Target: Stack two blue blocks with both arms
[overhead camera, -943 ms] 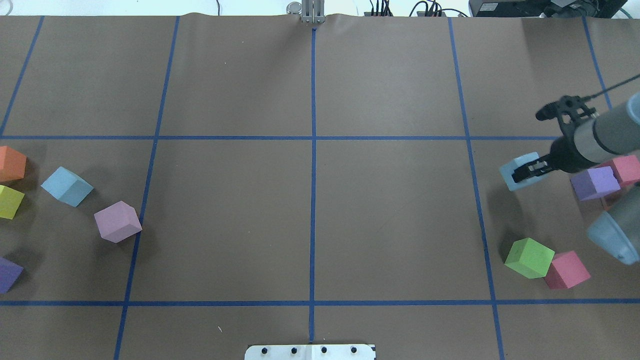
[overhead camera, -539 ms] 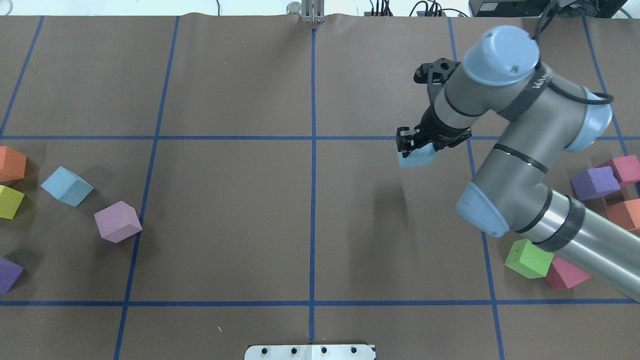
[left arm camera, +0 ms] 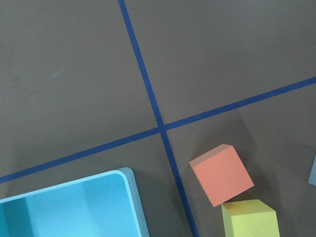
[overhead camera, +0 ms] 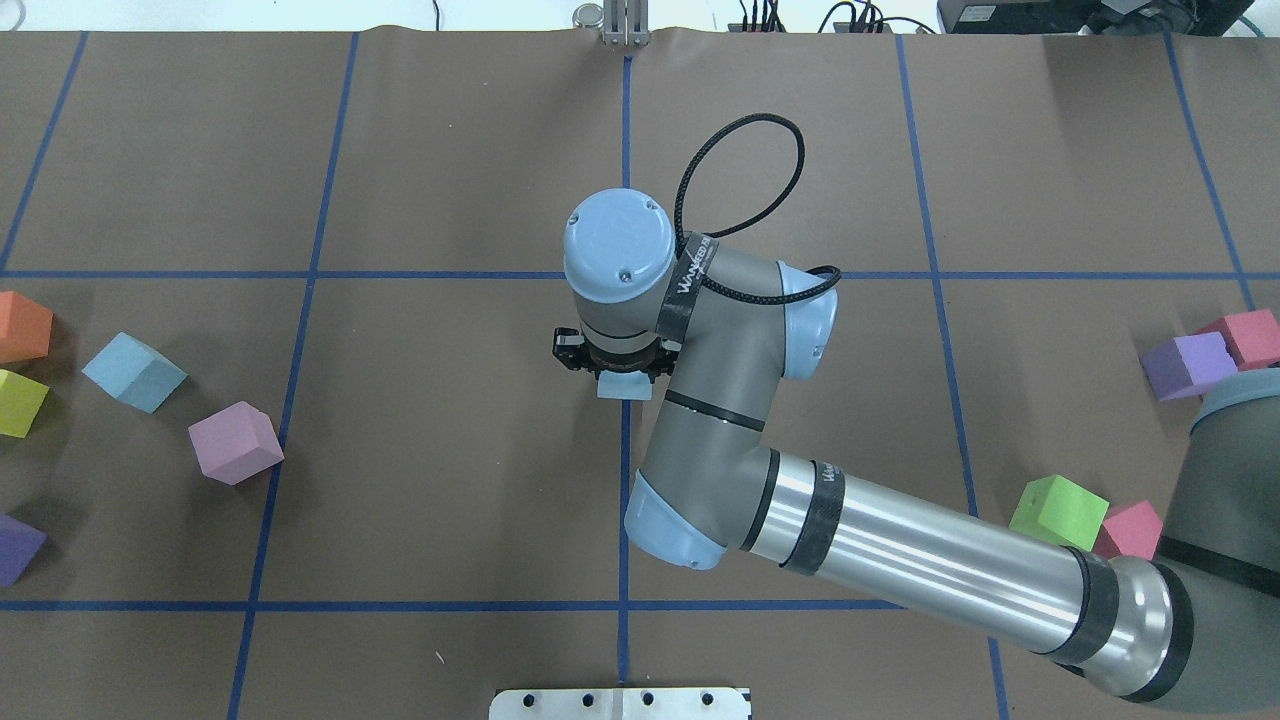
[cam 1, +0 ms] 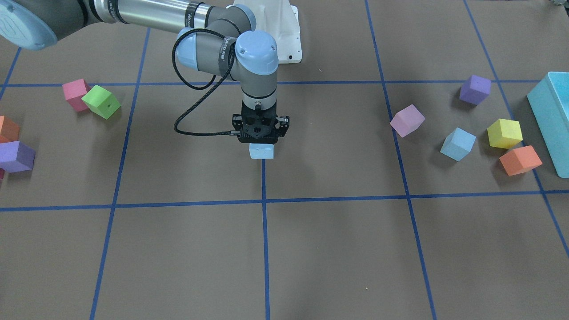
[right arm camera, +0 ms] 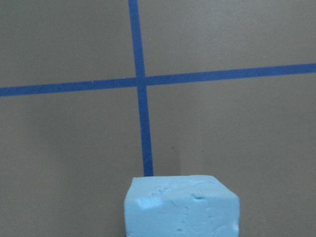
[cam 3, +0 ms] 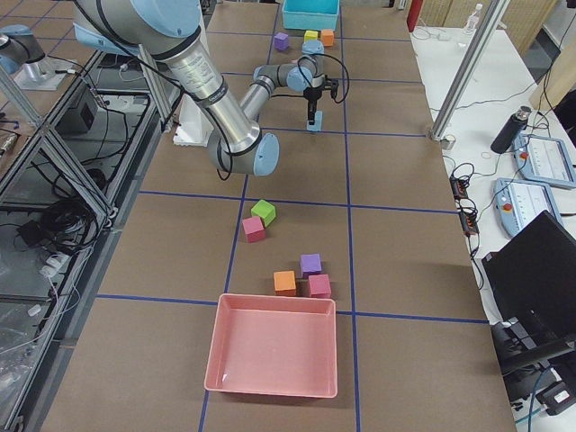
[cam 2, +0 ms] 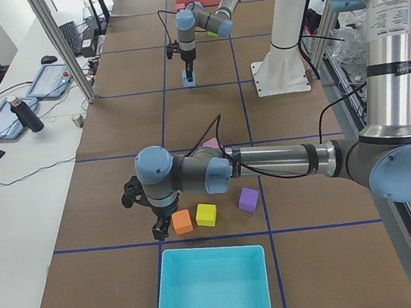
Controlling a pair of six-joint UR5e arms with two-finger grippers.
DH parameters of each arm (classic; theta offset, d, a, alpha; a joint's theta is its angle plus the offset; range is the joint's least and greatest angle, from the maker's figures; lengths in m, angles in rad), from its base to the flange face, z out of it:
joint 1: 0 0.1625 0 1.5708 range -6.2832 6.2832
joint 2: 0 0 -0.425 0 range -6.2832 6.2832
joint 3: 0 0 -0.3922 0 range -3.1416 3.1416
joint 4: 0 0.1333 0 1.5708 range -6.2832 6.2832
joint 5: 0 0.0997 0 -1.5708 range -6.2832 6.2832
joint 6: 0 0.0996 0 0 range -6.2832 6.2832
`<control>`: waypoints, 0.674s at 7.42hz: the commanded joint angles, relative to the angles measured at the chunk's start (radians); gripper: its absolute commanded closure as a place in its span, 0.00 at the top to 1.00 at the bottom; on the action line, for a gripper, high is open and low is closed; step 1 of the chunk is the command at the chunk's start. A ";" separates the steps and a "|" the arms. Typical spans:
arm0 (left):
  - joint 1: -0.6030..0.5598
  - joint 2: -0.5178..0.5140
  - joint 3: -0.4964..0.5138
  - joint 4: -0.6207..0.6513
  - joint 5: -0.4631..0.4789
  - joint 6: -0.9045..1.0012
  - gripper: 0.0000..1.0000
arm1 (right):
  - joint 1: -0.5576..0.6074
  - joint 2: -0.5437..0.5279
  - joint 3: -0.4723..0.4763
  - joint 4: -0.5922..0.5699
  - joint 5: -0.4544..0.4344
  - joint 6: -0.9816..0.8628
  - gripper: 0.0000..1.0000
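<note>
My right gripper (overhead camera: 622, 376) is shut on a pale blue block (overhead camera: 622, 387) and holds it low over the centre tape line, mid-table. The front view shows the block (cam 1: 261, 151) under the gripper (cam 1: 261, 145). It fills the bottom of the right wrist view (right arm camera: 181, 205). It does not touch the table. The second blue block (overhead camera: 133, 372) lies at the far left, also seen in the front view (cam 1: 458, 144). My left gripper (cam 2: 155, 227) hovers beside the orange cube (cam 2: 182, 221). I cannot tell whether it is open or shut.
Orange (overhead camera: 20, 327), yellow (overhead camera: 20, 403), pink-purple (overhead camera: 235, 443) and purple (overhead camera: 15, 548) cubes surround the left blue block. A turquoise bin (cam 1: 549, 120) stands beyond them. Green (overhead camera: 1058, 515), pink (overhead camera: 1130, 528) and purple (overhead camera: 1188, 365) cubes lie right, near a red bin (cam 3: 270, 355).
My right arm has swept from the table's right side to the centre line, carrying the blue block. The cubes on the table have not moved.
</note>
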 commanded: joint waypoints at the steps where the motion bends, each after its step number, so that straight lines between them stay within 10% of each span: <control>1: 0.000 0.001 0.000 0.000 0.000 0.000 0.98 | -0.033 0.000 -0.012 -0.005 -0.009 0.003 0.27; 3: 0.000 0.001 0.000 0.000 0.000 0.000 0.98 | -0.033 -0.003 -0.014 -0.013 -0.011 0.002 0.35; 5: 0.000 0.002 -0.002 0.000 0.000 0.000 0.98 | -0.040 0.001 -0.012 -0.007 -0.043 0.005 0.99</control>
